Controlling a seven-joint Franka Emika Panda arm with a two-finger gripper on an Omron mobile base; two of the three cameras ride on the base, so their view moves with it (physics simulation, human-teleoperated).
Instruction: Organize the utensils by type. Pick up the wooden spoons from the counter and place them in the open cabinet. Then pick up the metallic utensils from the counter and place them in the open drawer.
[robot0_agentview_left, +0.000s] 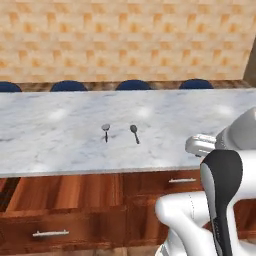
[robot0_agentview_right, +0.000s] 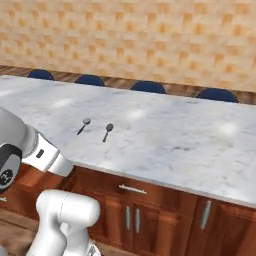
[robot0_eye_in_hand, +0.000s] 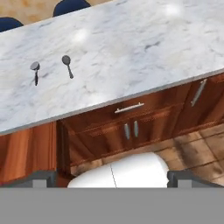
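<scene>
metallic utensils (robot0_eye_in_hand: 51, 68): 2 side by side, mid-tabletop (robot0_agentview_left: 60, 135), heads away from the robot, dark handles pointing toward its near edge.
open drawer (robot0_agentview_left: 60, 192): below the near edge, left.
fingers (robot0_eye_in_hand: 111, 177): spread wide, empty, well short of and below both.

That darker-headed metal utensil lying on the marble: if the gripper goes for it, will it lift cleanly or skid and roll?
The darker utensil lies flat on the smooth counter, so a pinch would probably make it skid. Its thin dark handle looks stiff and light for its size. The round head may let it rock or pivot if nudged sideways. The lighter utensil sits close beside it, apart.
</scene>
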